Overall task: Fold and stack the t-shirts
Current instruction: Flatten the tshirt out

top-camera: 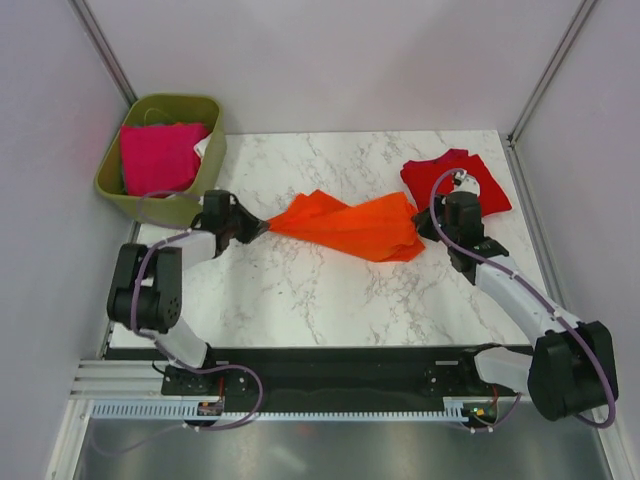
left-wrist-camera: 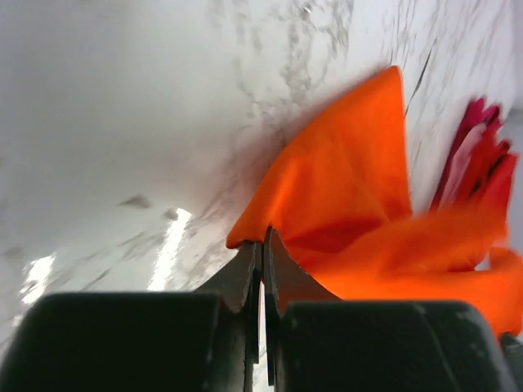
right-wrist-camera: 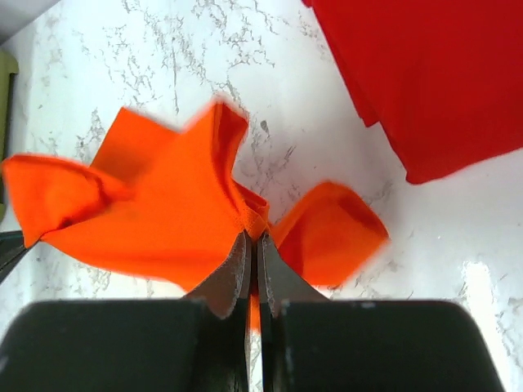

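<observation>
**While left claw (top-camera: 262, 228) and right claw (top-camera: 420, 230) pinch it, bright orange soft cloth t-shirt (top-camera: 350, 225) stretches between them**

Where it bunches, the t-shirt crosses the middle of the white marbled table (top-camera: 300, 290), with each claw's jaws pressed together on a cloth end. A red folded cloth t-shirt (top-camera: 440, 172) lies flat just beyond the right claw. A magenta pink cloth t-shirt (top-camera: 155, 155) rests inside the olive-green plastic bin (top-camera: 165, 208), far left.
</observation>
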Motion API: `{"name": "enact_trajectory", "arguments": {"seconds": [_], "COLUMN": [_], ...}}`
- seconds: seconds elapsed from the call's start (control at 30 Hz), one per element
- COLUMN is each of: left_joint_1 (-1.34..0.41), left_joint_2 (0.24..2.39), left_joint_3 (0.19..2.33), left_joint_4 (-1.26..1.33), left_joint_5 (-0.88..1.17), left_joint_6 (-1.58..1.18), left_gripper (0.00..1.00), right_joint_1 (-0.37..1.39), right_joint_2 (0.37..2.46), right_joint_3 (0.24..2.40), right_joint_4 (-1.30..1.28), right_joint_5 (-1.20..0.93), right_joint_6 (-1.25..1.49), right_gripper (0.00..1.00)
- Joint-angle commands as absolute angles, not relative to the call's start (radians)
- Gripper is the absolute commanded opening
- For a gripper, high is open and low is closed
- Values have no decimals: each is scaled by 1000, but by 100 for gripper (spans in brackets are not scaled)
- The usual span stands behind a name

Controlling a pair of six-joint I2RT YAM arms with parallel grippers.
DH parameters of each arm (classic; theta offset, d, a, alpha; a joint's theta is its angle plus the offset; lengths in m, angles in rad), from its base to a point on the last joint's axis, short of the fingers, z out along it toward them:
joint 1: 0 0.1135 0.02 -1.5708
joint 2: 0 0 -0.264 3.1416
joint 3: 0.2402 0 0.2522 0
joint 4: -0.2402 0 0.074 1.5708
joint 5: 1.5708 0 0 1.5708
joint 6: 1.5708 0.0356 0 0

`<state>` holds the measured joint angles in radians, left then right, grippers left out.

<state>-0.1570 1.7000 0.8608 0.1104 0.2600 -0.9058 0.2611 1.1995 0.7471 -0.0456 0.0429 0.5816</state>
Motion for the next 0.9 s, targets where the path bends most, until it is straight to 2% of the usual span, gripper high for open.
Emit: {"name": "enact_trajectory", "arguments": {"seconds": [0.0,0.1,0.13,0.17,0.23,0.33,0.43,0.6,0.77,0.87], "left_joint_1": [-115,-115,-118,-121,-141,-189,-239,-288,-334,-379], "left_joint_2": [1522,1430,1390,1376,1353,1339,1327,1474,1712,1892], "left_joint_3": [704,638,618,617,638,692,722,840,1115,1322], "left_joint_4": [390,373,368,361,316,232,215,186,22,-139], "left_joint_5": [148,48,32,26,11,-60,-113,-11,113,153], "left_joint_6": [-1068,-1063,-1060,-1048,-1019,-967,-901,-821,-738,-681], "left_gripper": [2,17,40,45,52,56,69,73,70,63], "right_joint_1": [235,232,233,233,232,232,233,232,233,233], "right_joint_2": [1108,1051,1037,1026,1005,1002,1003,976,966,969], "right_joint_3": [709,669,660,652,637,640,646,632,627,629], "right_joint_4": [-8,58,73,87,120,138,149,170,167,169], "right_joint_5": [121,104,95,88,57,3,-66,-83,-72,-74], "right_joint_6": [643,655,655,655,643,618,600,589,581,581], "right_gripper": [0,0,0,0,0,0,0,0,0,0]}}
